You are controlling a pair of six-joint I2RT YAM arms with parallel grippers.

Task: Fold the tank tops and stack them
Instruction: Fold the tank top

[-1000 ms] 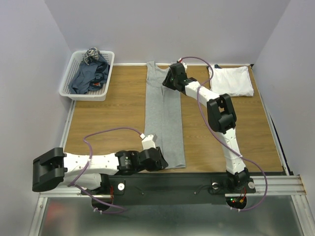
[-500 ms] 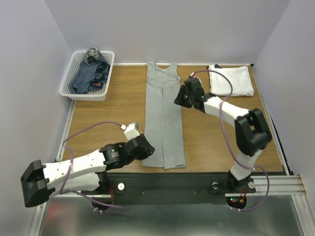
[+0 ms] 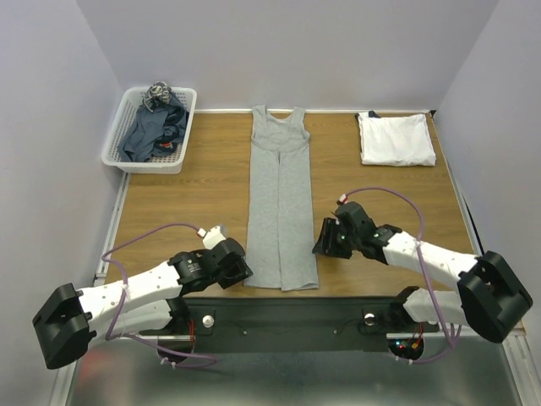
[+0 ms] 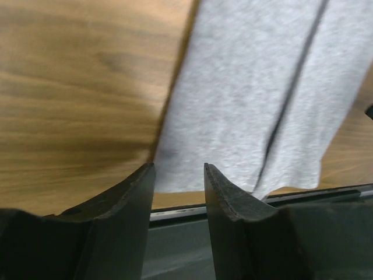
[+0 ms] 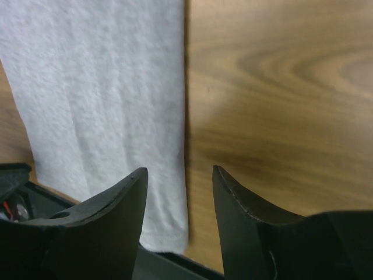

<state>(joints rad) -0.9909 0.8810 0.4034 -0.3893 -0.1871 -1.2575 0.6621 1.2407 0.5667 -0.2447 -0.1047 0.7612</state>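
Observation:
A light heather-grey tank top lies flat and lengthwise in the middle of the table, its sides folded in and its neck at the far end. My left gripper sits low at the hem's near left corner, open and holding nothing; the left wrist view shows the grey top just ahead of the open left gripper. My right gripper is open beside the top's right edge near the hem. In the right wrist view that grey edge runs between the tips of the right gripper. A folded white tank top lies at the back right.
A white lattice basket at the back left holds dark blue-grey tank tops. The table's near edge and black rail run just in front of the hem. Bare wood lies on both sides of the grey top.
The right arm swung from the top's neck end down to its near right edge, jaws wider. The left gripper slid off the hem to the left and opened wider.

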